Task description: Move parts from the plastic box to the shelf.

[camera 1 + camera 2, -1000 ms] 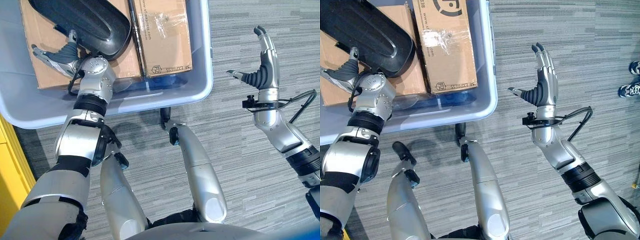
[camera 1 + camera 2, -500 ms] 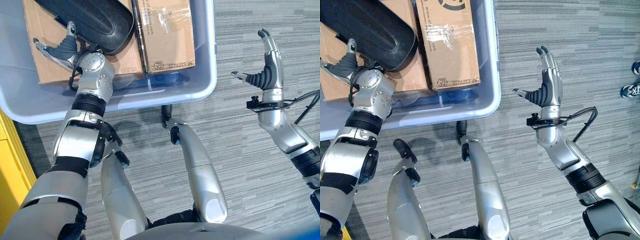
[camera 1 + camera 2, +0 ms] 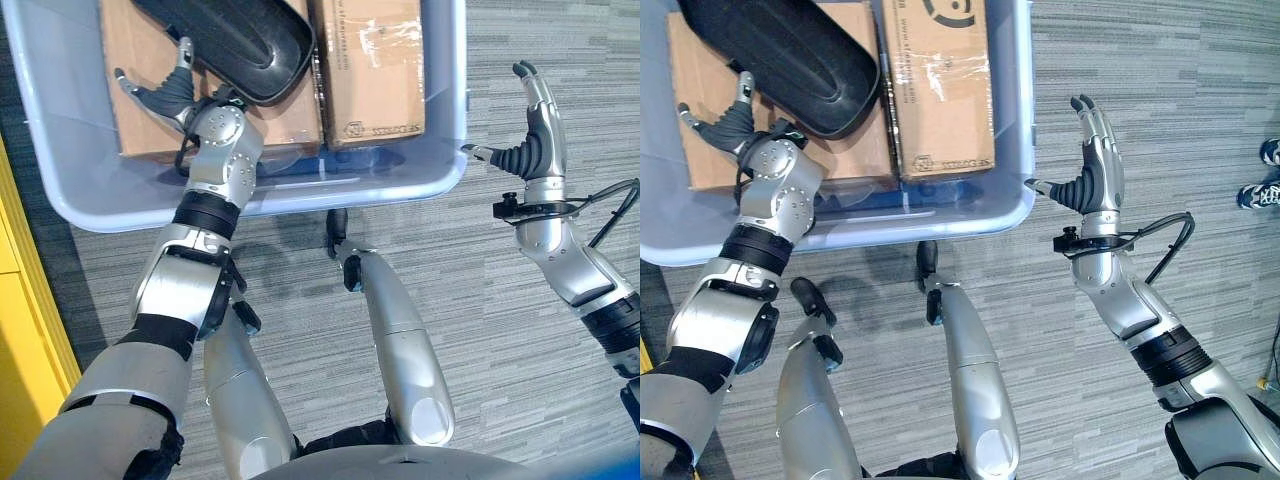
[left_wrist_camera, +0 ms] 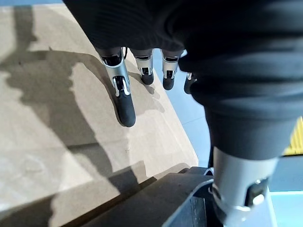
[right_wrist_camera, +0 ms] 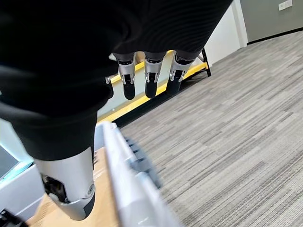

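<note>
Left robot hand (image 3: 165, 95) still over plastic box (image 3: 60, 180), fingers spread; right robot hand (image 3: 530, 125) unchanged, open.

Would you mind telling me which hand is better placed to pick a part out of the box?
Probably the left hand: it is open inside the box, over a carton beside the black part. The right hand is open outside the box's corner, above the floor.

Parts wait in a pale blue-grey plastic box (image 3: 90, 190) on grey carpet.
Two brown cardboard cartons (image 3: 940, 90) lie flat side by side; a glossy black moulded shell (image 3: 240, 40) rests across the left one.
</note>
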